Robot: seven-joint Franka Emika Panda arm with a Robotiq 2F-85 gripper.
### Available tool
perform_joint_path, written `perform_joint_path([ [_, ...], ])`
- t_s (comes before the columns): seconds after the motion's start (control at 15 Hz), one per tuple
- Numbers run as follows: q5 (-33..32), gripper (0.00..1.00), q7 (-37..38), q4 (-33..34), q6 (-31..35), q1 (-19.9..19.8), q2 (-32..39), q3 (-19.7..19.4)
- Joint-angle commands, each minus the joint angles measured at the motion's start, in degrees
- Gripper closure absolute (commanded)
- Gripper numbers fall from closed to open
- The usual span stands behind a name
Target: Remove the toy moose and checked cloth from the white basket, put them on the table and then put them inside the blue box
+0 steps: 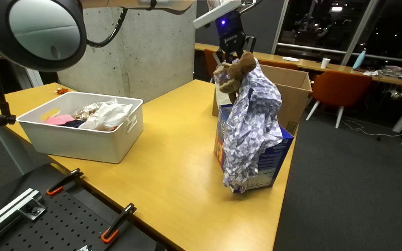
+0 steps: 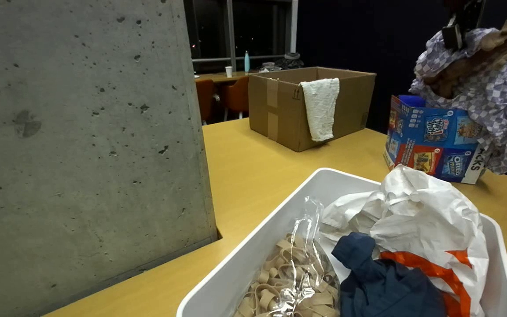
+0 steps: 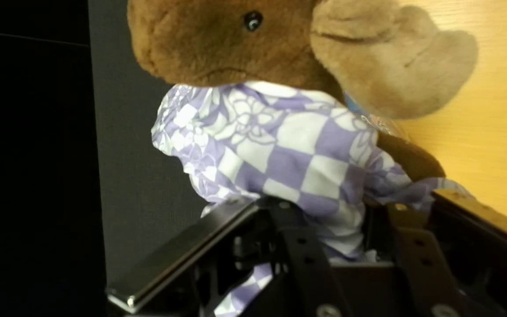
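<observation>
1. The toy moose (image 1: 242, 66) is up above the blue box (image 1: 274, 157), partly covered by the checked cloth (image 1: 253, 132); whether it is squarely over the mouth, we cannot tell.
2. Our gripper (image 3: 339, 215) has its jaws pinched on the cloth. We cannot tell whether they also catch the moose, so we should move smoothly in case it is only cradled.
3. The cloth's long tail hangs outside the box, down one wall. We would do best to lift until the hem clears the rim, centre the bundle, then lower it before letting go; dragging could tip the box.
4. A brown cardboard box (image 2: 354, 105) stands near on the table (image 1: 173, 150); the white basket (image 1: 75, 143) is well apart.
</observation>
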Motion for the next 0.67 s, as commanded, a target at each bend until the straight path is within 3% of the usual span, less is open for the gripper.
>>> perform_joint_path([
  [0.0, 0.8, 0.95, -3.0, 1.0, 1.0, -0.4, 1.7, 0.8],
  [0.47, 1.2, 0.95, -4.0, 1.3, 0.6, -1.0, 5.6, 1.0],
  [0.53, 1.2, 0.78, -4.1, 1.2, 0.6, -1.1, 6.0, 1.0],
  [0.6, 1.3, 0.53, -4.0, 1.4, 0.6, -1.1, 6.4, 1.0],
])
